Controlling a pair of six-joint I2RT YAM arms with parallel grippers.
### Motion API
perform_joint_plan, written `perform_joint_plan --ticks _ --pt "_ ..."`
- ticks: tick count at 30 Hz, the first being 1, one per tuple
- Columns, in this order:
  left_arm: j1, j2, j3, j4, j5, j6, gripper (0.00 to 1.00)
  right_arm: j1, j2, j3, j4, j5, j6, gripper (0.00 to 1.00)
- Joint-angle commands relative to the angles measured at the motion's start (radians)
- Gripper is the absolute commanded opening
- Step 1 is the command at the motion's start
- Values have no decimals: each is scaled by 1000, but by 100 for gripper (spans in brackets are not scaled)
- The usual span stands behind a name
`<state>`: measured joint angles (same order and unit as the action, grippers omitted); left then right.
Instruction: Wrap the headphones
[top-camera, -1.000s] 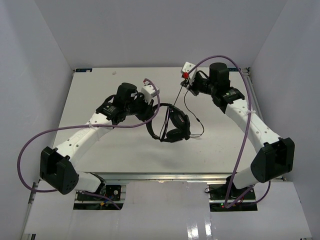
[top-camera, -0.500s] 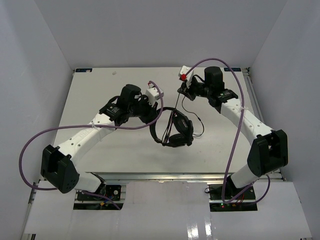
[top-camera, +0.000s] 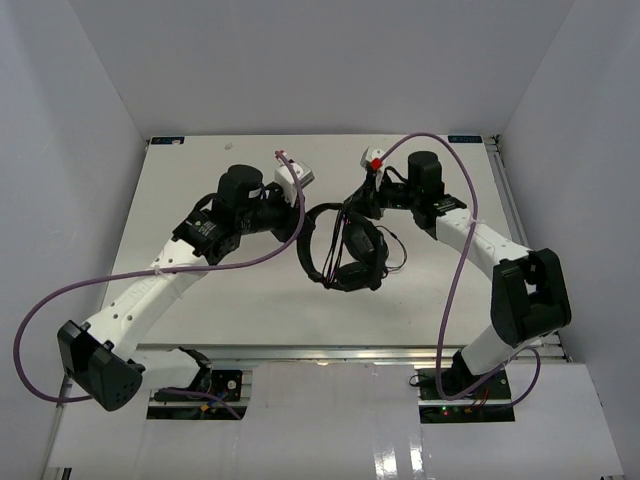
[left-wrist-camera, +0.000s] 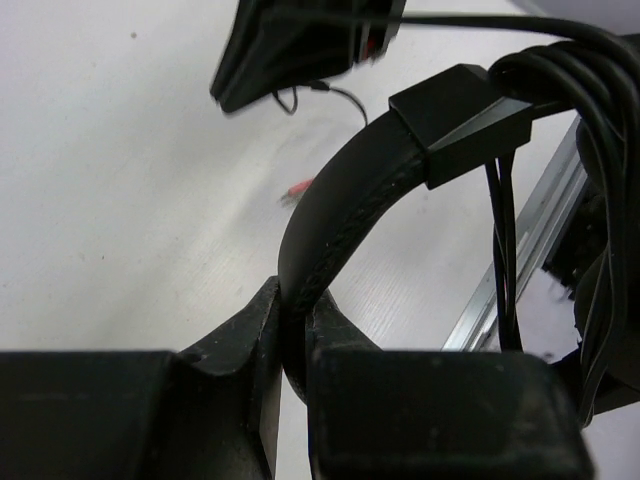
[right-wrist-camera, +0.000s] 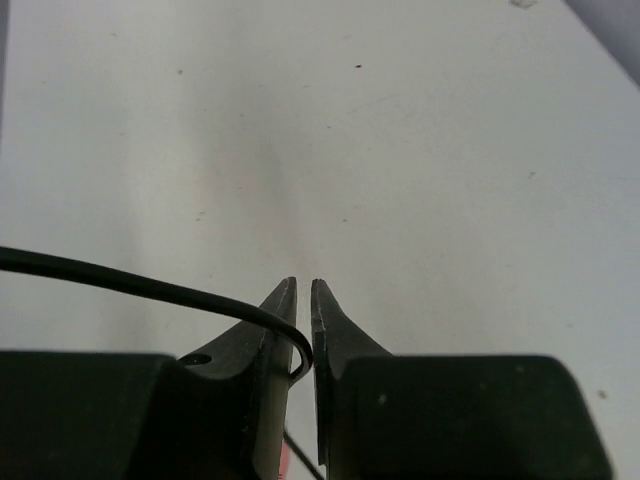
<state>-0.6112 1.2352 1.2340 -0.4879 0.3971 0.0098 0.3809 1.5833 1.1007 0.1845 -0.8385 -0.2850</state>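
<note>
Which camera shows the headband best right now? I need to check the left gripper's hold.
Left wrist: the headband fills the frame, pinched in the left gripper. Top external shows it only as a thin arc beside the earcups. Right wrist misses it, showing just the cord.

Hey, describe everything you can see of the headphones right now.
The headphones are small, black, over-ear, with padded earcups and a thin curved headband, seemingly leatherette. In the middle of the table, the left gripper pinches the headband. Several cord strands cross the earcups. The cord runs into the narrow gap of the right gripper; whether pinched is unclear.
</note>
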Motion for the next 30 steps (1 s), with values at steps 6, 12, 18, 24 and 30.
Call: perform_joint_plan --ticks 6,12,18,24,30 --pt "-13 -21 321 -2 -34 -178 0 29 108 -152 453 -260 319 41" --pt "-8 31 518 -56 -213 -227 0 60 111 -240 498 -290 291 40" --pt "34 92 635 -60 -399 -278 0 81 79 -303 557 -324 300 8" --pt "142 121 619 -44 -535 -345 0 120 -71 -367 564 -268 326 8" --pt "262 192 556 -18 -577 -325 0 188 -258 -273 -9 13 -122 8"
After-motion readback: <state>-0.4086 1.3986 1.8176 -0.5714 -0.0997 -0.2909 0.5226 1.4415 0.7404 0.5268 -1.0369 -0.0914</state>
